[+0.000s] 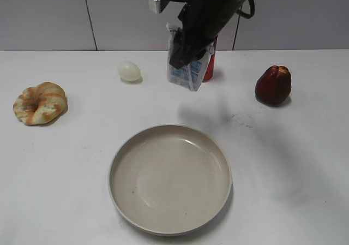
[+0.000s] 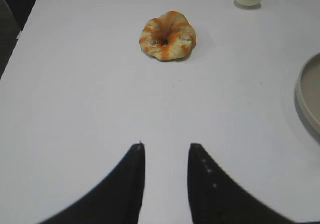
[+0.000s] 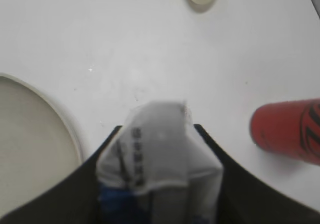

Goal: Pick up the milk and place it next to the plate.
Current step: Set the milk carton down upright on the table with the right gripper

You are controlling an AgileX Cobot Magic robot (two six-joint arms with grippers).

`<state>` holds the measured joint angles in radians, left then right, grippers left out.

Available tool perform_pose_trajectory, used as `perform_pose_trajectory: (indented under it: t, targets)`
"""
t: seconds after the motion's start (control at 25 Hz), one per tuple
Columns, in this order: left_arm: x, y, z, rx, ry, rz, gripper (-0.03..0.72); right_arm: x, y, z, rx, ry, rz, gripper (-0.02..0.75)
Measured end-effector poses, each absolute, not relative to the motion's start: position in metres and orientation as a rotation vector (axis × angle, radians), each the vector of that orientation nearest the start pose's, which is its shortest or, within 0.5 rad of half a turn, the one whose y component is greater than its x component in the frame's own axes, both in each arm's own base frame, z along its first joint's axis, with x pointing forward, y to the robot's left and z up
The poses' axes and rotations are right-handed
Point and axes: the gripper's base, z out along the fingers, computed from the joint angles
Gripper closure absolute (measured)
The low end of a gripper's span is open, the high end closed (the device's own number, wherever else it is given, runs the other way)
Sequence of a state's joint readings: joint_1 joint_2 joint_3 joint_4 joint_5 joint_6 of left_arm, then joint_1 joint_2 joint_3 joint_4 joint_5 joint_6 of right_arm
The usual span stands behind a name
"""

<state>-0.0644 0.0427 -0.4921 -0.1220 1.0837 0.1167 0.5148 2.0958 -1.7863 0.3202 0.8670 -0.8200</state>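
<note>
right pincer (image 1: 188,51) clenched on the milk (image 1: 188,70), carton hanging upright off the bench | plate (image 1: 170,231) sits nearer us, straight below-ish | left pincer (image 2: 166,151) idle, open

white table (image 1: 65,190), grey panelled wall (image 1: 49,16) behind, soft light

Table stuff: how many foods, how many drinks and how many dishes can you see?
Foods: 3 (bread ring, egg, dark red fruit)
Drinks: 2 (milk held up in the right tool, red can)
Dishes: 1 (plate)
Total: 6
</note>
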Motion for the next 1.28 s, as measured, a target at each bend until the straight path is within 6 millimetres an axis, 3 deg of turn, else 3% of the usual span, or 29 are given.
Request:
perform_pose_trajectory:
  t: [0.36, 0.8, 1.08, 1.28]
  targets:
    - [0.001, -0.01, 0.274, 0.195, 2.104, -0.117, 0.459, 0.387, 0.277, 0.198, -1.694, 2.08, 0.279, 0.455]
    - [0.001, -0.01, 0.274, 0.195, 2.104, -0.117, 0.459, 0.389, 0.282, 0.165, -1.834, 2.036, 0.282, 0.456]
    - [0.001, -0.01, 0.274, 0.195, 2.104, -0.117, 0.459, 0.389, 0.283, 0.159, -1.842, 2.042, 0.291, 0.433]
    - [0.001, -0.01, 0.274, 0.195, 2.104, -0.117, 0.459, 0.389, 0.283, 0.159, -1.837, 2.037, 0.297, 0.336]
